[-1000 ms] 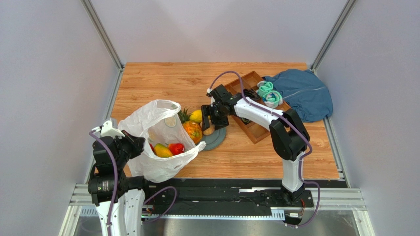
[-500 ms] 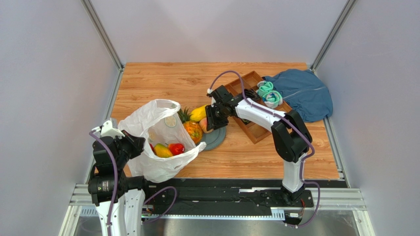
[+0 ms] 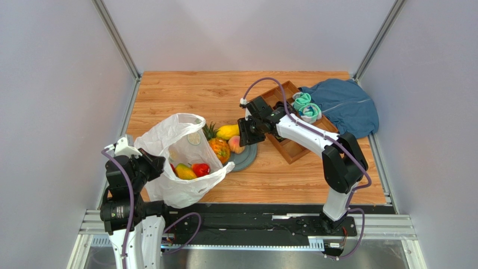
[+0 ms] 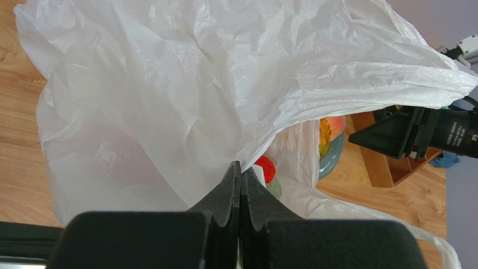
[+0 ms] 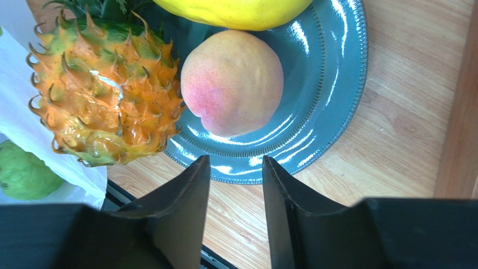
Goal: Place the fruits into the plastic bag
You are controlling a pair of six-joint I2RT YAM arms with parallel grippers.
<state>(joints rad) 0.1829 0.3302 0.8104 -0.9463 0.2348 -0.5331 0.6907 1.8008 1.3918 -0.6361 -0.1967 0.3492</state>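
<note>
The white plastic bag stands open at the front left, with a mango and a red fruit inside. My left gripper is shut on the bag's rim and holds it up. In the top view it is at the bag's left side. An orange pineapple, a peach and a yellow fruit lie on a grey-blue plate. My right gripper is open and empty, just short of the peach. A green fruit shows through the bag.
A wooden tray lies right of the plate, with rolled teal socks at its far end. A blue cloth lies at the back right. The enclosure's walls stand on both sides.
My right gripper has shifted a little to the right over the plate, and the peach now shows more fully. The left gripper and the bag have not moved.
</note>
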